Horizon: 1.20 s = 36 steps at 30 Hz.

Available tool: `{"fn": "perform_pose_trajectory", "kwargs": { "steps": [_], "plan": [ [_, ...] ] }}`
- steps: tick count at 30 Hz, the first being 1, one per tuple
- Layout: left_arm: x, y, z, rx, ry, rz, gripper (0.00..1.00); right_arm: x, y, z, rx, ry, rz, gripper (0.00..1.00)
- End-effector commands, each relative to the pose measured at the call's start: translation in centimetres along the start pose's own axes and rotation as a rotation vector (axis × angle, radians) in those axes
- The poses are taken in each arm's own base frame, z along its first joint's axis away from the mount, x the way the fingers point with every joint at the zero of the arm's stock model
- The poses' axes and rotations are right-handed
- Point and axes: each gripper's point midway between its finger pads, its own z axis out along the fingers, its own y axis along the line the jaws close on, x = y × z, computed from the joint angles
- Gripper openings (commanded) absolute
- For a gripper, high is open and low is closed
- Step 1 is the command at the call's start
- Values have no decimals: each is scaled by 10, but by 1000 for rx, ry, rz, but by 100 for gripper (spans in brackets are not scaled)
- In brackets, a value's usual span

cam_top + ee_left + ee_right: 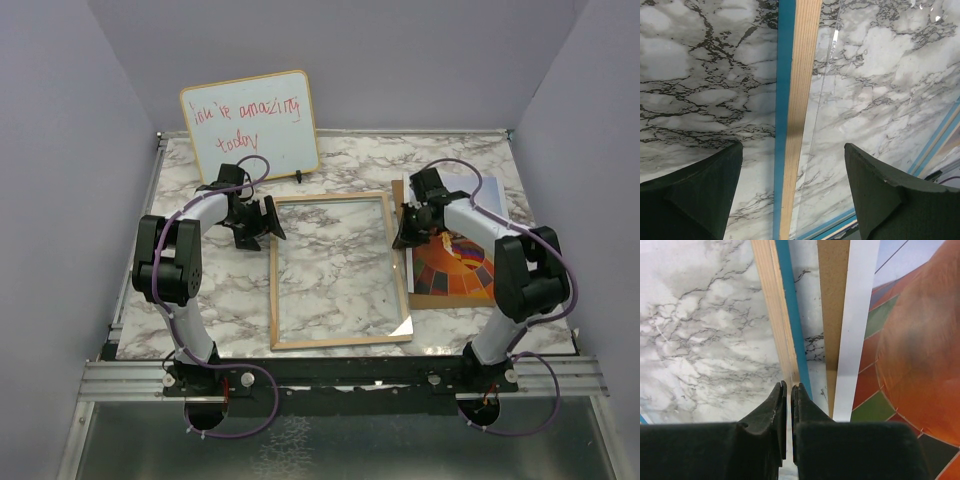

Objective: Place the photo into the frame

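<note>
Frame (273, 280) lies flat on the table (200, 290), with the photo (455, 270) just right of it on a brown board (832, 290). Left pincer (792, 150) gapes wide astride the left rail, probably to steady it. Right pincer (790, 387) is nearly closed at the right rail, its grip unclear.

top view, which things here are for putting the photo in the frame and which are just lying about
For the job: frame, photo, probably the brown backing board under the photo.
Lying about: whiteboard with red writing.
</note>
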Motion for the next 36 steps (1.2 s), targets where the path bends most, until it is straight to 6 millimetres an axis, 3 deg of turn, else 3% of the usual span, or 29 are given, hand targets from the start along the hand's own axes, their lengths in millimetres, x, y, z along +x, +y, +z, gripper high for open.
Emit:
{"fn": "perform_pose_trajectory", "kwargs": {
  "steps": [1,5,14,21,27,36],
  "plan": [
    [13,16,4,-81,40,5,84,1,-1,-21,13,-14,-3,6],
    [14,11,8,-71,47,13,83,1,12,-31,-63,-21,-14,9],
    [18,0,17,-49,58,14,82,21,62,-36,-423,19,-10,40],
    [17,0,19,-49,52,0,82,25,84,-44,-607,9,-15,41],
    [15,3,20,-68,43,-8,82,10,46,-28,-336,-57,29,44],
    [7,0,13,-78,5,0,84,-9,-1,-31,-40,-158,62,47]
  ]
}}
